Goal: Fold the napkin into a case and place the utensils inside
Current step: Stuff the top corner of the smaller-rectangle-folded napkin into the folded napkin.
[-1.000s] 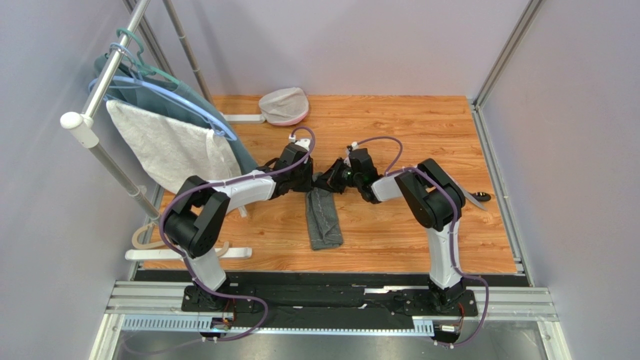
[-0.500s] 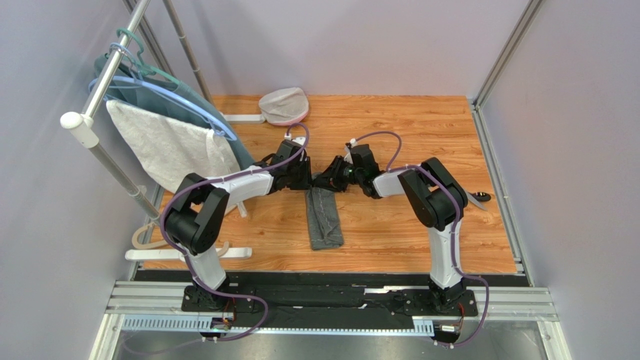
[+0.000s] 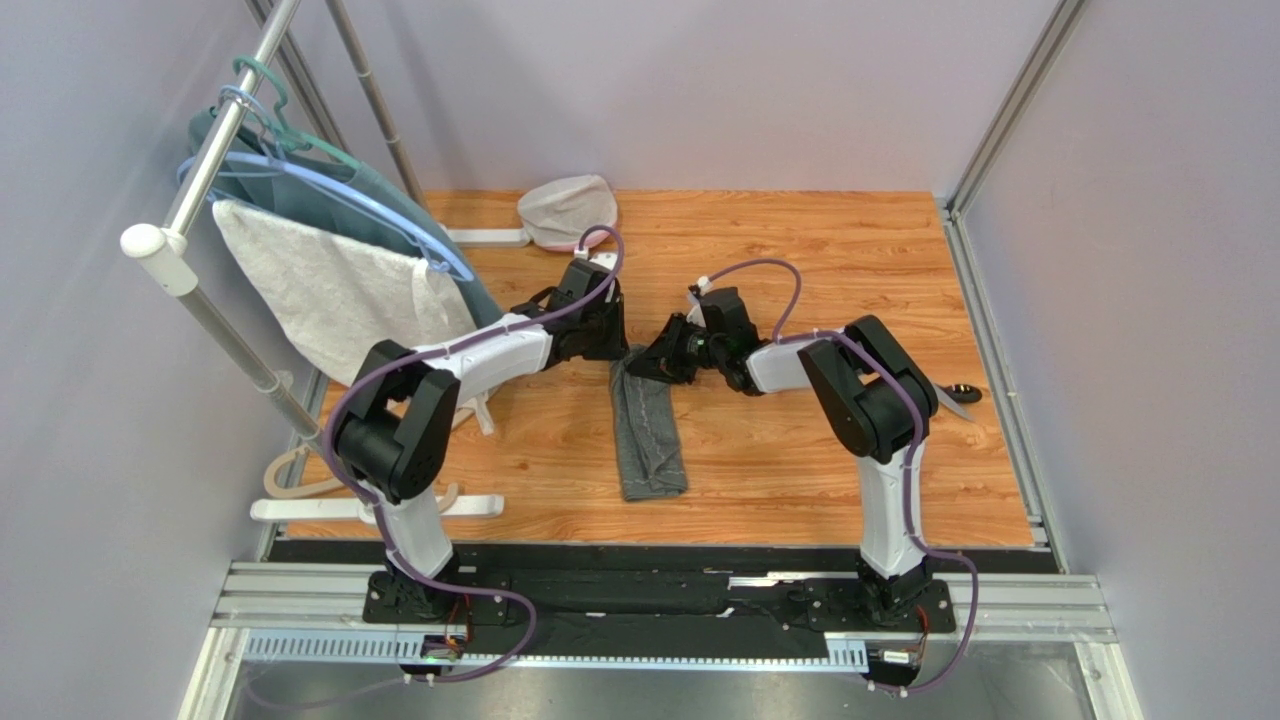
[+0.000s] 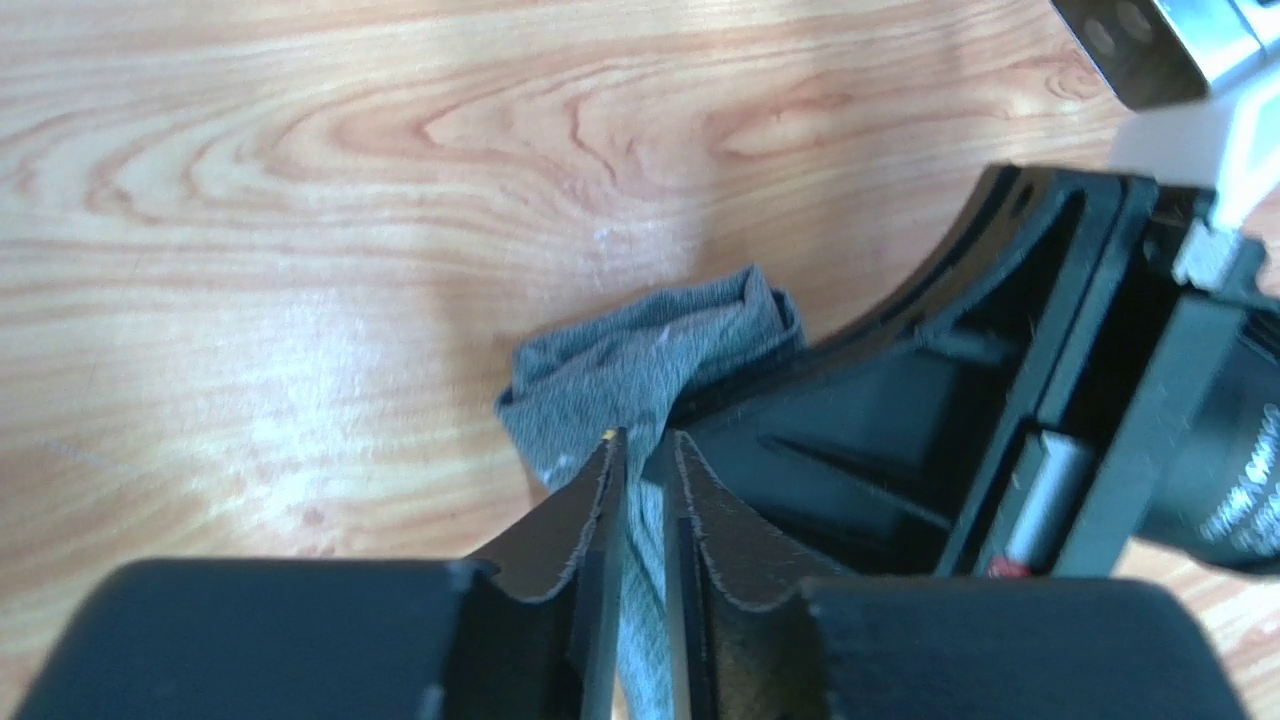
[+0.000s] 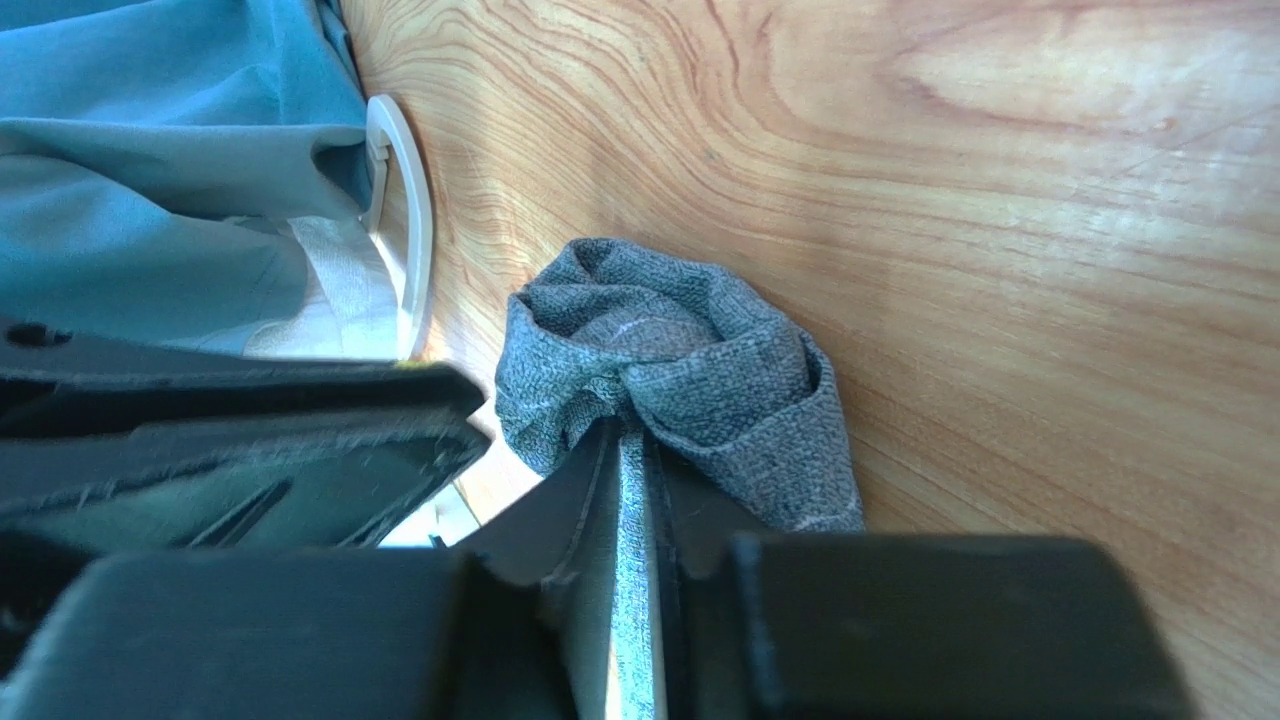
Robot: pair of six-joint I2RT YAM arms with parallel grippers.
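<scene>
Wood table [image 3: 827,450]: left gripper [image 4: 642,440] had backed off, jaws barely parted, hold unclear; right gripper [image 5: 631,428] pinched napkin [image 3: 646,435]; fold unfinished.

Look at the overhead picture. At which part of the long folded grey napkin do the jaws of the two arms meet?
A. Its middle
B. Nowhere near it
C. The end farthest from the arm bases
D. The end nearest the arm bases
C: from above, both pairs of jaws meet at the far end of the napkin, and each wrist view shows that bunched end at the jaw tips.
</scene>
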